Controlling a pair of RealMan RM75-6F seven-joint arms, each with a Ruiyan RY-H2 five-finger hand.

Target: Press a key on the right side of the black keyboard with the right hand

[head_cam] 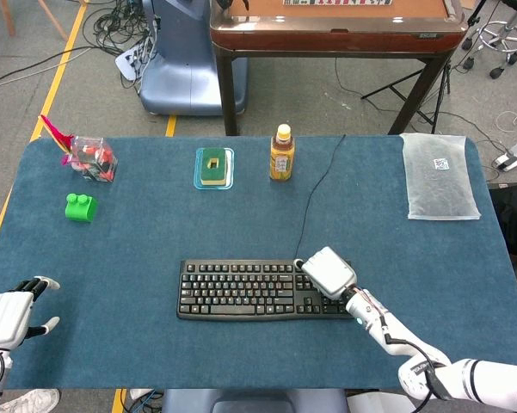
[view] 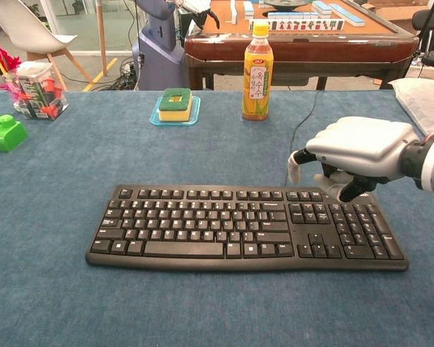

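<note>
1. Head view: the black keyboard (head_cam: 267, 290) lies at the table's (head_cam: 155, 241) 6 o'clock; the right hand (head_cam: 329, 272) covers its 3 o'clock end.
2. Chest view: right hand (view: 357, 154) hovers, fingers (view: 294, 165) curled downward, holding nothing; contact unclear, so the press looks undone.

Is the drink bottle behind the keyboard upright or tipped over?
Upright: the bottle stands on its base with its yellow cap on top, apart from the keyboard.
</note>
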